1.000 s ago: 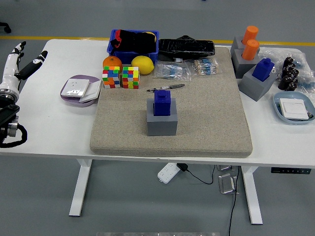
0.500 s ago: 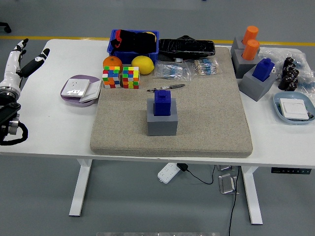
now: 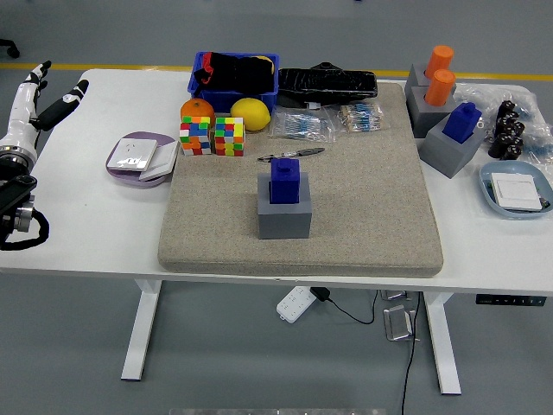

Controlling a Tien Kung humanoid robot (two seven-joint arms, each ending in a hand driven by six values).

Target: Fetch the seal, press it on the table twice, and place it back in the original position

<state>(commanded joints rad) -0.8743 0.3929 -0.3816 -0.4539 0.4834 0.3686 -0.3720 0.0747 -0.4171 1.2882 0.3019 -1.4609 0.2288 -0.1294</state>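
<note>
A blue seal (image 3: 285,181) stands upright on a grey block base (image 3: 284,216) in the middle of the beige mat (image 3: 363,216). My left hand (image 3: 47,97) hovers at the far left edge of the table, fingers spread and holding nothing, well away from the seal. Its black forearm (image 3: 15,203) comes in at the left edge. The right arm is out of view.
Behind the seal lie a pen (image 3: 291,155), two colour cubes (image 3: 212,136), an orange (image 3: 197,109), a lemon (image 3: 251,113) and a blue bin (image 3: 233,76). A purple dish (image 3: 138,157) sits left of the mat. More seals on grey bases (image 3: 448,121) and a blue plate (image 3: 516,190) stand at the right.
My left hand has risen slightly and drifted a little toward the table's far side at the left edge. The seal and everything else stay put.
</note>
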